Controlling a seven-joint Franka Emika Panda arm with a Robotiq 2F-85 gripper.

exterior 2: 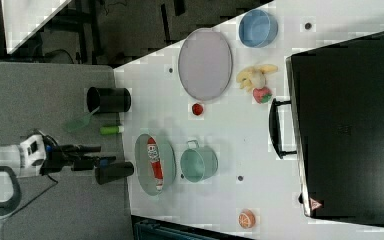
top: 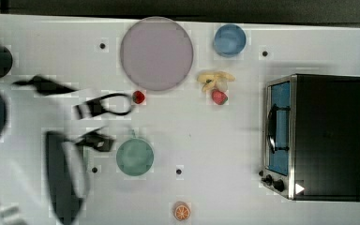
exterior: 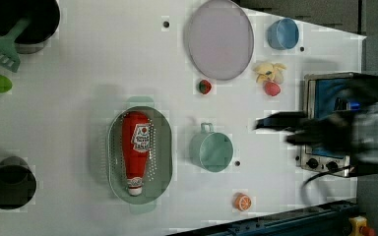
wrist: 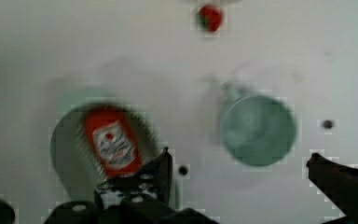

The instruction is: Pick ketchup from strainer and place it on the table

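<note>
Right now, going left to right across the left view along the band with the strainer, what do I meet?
Black cup → strainer holding the ketchup → green cup → orange slice → open gripper in front of the toaster oven.

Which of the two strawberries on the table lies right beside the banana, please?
The strawberry touching the banana near the oven; the other strawberry sits alone by the lilac plate.

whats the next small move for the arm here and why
Probably bring the open gripper over the ketchup and start lowering. The bottle lies flat in the strainer, untouched, and the wrist view shows the fingers wide apart, off to the side of it, nearer the green cup.
</note>
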